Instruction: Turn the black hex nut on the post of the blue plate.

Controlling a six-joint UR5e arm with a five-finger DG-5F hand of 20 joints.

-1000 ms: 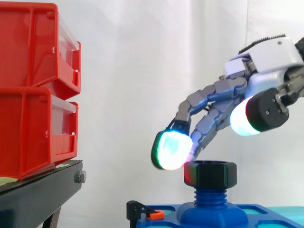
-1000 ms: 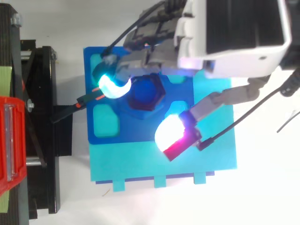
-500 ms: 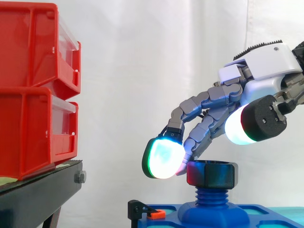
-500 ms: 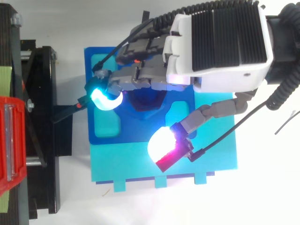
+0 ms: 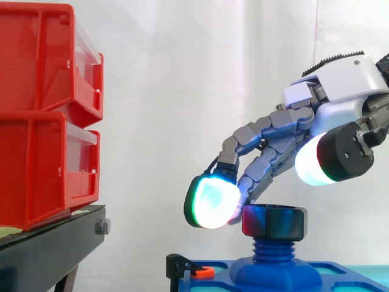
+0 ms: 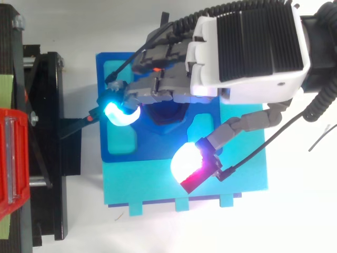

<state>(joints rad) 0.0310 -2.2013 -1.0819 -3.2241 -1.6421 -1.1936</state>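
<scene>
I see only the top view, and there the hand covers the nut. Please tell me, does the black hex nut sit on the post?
Observer: Yes. In the side view the black hex nut sits at the top of the post, with bare threads below it.
Operator: Do the fingers hold it?
Observer: No, the hand is open. One glowing fingertip is beside the nut's upper left edge; I cannot tell whether it touches.
Operator: And the thumb?
Observer: The thumb hangs above the nut, toward its right side, clearly apart from it.
</scene>
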